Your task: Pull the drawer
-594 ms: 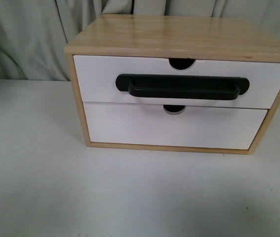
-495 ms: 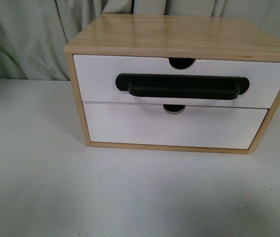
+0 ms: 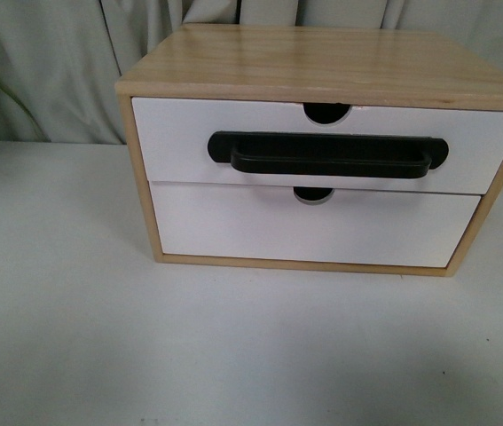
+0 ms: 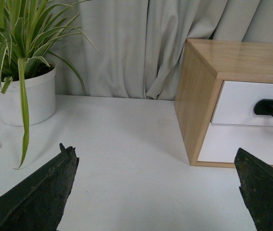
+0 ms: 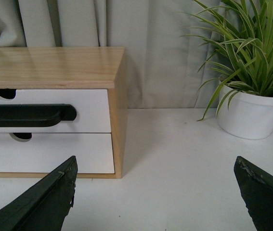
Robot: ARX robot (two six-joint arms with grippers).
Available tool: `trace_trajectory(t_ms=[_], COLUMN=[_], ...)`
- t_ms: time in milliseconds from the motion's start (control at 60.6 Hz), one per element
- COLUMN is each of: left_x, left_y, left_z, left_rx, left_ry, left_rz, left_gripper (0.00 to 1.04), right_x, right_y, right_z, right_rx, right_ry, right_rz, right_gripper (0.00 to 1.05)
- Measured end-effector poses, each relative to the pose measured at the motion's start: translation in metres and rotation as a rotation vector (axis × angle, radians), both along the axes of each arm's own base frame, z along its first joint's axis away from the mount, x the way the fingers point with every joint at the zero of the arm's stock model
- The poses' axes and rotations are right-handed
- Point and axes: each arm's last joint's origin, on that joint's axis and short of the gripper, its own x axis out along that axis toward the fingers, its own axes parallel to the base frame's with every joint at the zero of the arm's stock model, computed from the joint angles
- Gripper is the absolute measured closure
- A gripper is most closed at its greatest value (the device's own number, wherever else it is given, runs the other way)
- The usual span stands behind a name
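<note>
A light wooden cabinet stands on the white table, facing me. Its upper drawer has a white front, a long black bar handle and a half-round notch in its upper edge; it sits flush with the frame. Neither arm shows in the front view. My left gripper is open over bare table, well off the cabinet's left side. My right gripper is open too, off the cabinet's right side, with the handle in its view.
Below it is a second white drawer without a handle. A potted striped plant stands left of the cabinet, another plant to its right. Grey curtain hangs behind. White table spreads in front.
</note>
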Motion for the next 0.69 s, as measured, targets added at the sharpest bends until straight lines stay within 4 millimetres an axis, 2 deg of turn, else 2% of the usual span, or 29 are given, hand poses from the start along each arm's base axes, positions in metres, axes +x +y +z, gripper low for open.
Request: trace_trajectory(t_ms=[544, 594, 627, 693], left_x=[0.000, 0.002, 0.006, 0.015], left_y=[0.000, -0.002, -0.005, -0.015], left_z=[0.000, -0.003, -0.004, 0.002], left_rx=[0.000, -0.018, -0.019, 0.025], left_ry=[0.000, 0.113, 0.172, 0.187], left_rz=[0.000, 0.044, -0.001, -0.153], left_gripper=[0.06, 0.06, 0.06, 0.06], right_x=[0.000, 0.001, 0.003, 0.013], right_y=[0.000, 0.001, 0.001, 0.003], right_z=[0.000, 0.000, 0.001, 0.009], right_rx=[0.000, -0.013, -0.032, -0.100], right_ry=[0.000, 0.130, 0.234, 0.326], right_rz=[0.000, 0.022, 0.046, 0.123], right_gripper=[0.09, 0.09, 0.09, 0.09])
